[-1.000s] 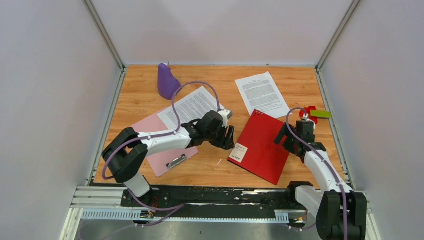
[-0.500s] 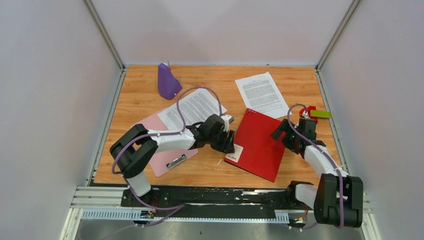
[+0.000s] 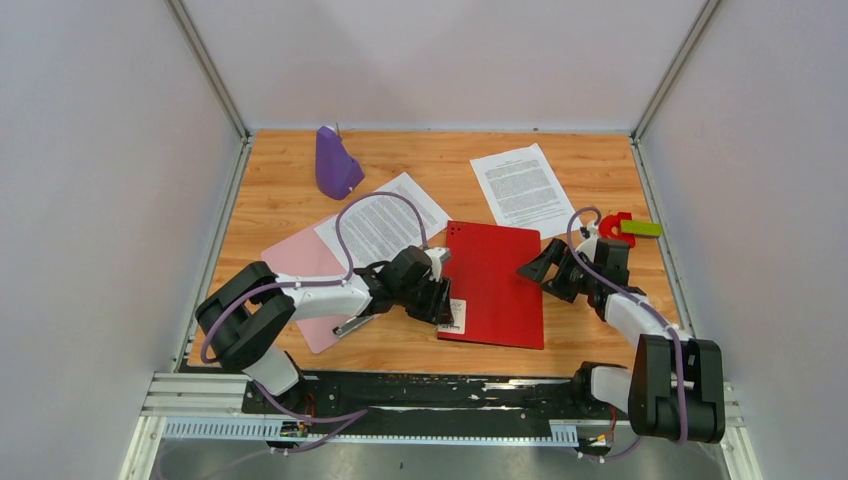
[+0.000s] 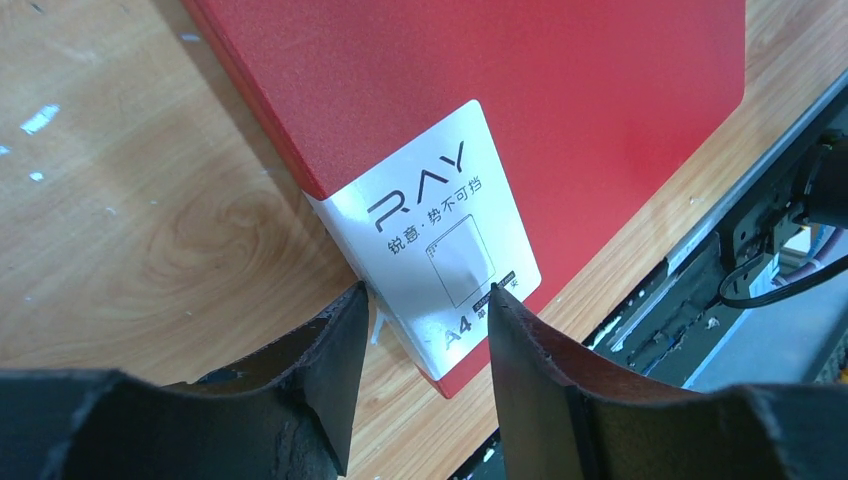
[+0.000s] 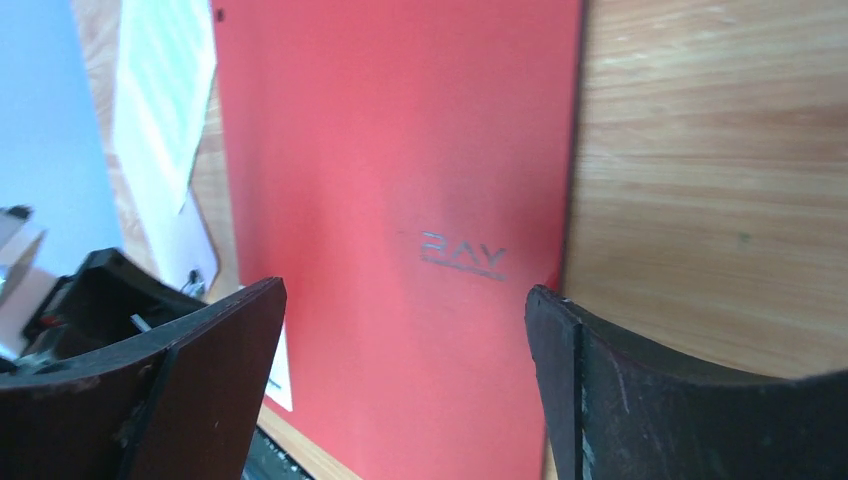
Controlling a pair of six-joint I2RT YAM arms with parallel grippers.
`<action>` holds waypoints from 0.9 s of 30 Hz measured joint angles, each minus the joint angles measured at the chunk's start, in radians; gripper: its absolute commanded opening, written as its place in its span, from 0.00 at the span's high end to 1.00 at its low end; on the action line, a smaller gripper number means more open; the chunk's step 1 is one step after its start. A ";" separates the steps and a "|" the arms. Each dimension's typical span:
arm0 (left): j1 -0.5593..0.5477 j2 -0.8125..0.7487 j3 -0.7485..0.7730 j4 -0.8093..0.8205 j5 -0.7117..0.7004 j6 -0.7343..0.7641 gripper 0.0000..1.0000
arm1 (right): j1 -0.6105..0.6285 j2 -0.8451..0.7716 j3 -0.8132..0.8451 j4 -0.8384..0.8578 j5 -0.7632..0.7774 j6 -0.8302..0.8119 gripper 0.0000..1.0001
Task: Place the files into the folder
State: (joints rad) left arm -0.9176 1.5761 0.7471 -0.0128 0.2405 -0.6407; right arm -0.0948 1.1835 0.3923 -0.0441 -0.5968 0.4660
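The red folder [image 3: 495, 283] lies closed and flat on the table's middle, its white label [image 3: 455, 315] at the near left corner. My left gripper [image 3: 438, 300] is half shut around that corner; in the left wrist view [image 4: 428, 295] its jaws straddle the label [image 4: 430, 235], one finger beside the spine edge. My right gripper [image 3: 545, 270] is open at the folder's right edge, jaws wide over the red cover [image 5: 400, 180]. One printed file [image 3: 523, 187] lies at the far right. The other file [image 3: 385, 217] lies far left, partly on the pink clipboard [image 3: 300, 270].
A purple object [image 3: 335, 162] stands at the far left. A red piece and a green piece [image 3: 628, 227] lie by the right wall behind my right gripper. The black rail [image 3: 420, 390] runs along the near edge.
The folder has slid left and turned until it lies square to the table edge. My left gripper drew back left with its corner; my right gripper followed leftward at its right edge.
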 measured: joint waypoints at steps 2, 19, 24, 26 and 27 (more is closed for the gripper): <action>-0.002 -0.002 -0.013 0.013 0.011 -0.010 0.45 | 0.001 0.000 -0.003 0.027 -0.045 0.014 0.09; -0.005 -0.010 0.046 -0.094 -0.053 0.030 0.42 | 0.002 -0.113 0.024 -0.047 -0.021 0.043 0.06; 0.006 -0.011 0.184 -0.190 -0.127 0.081 0.44 | 0.002 -0.082 0.053 -0.114 0.099 0.008 0.06; 0.021 -0.006 0.230 -0.204 -0.143 0.095 0.47 | 0.002 -0.033 0.058 -0.123 0.113 -0.003 0.08; 0.031 0.000 0.251 -0.205 -0.145 0.101 0.49 | 0.002 -0.006 0.060 -0.126 0.117 -0.008 0.09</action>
State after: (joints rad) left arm -0.8871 1.5764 0.9985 -0.2176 0.0952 -0.5396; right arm -0.0929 1.1774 0.4526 -0.1696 -0.4801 0.4576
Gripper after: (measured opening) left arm 0.550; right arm 0.934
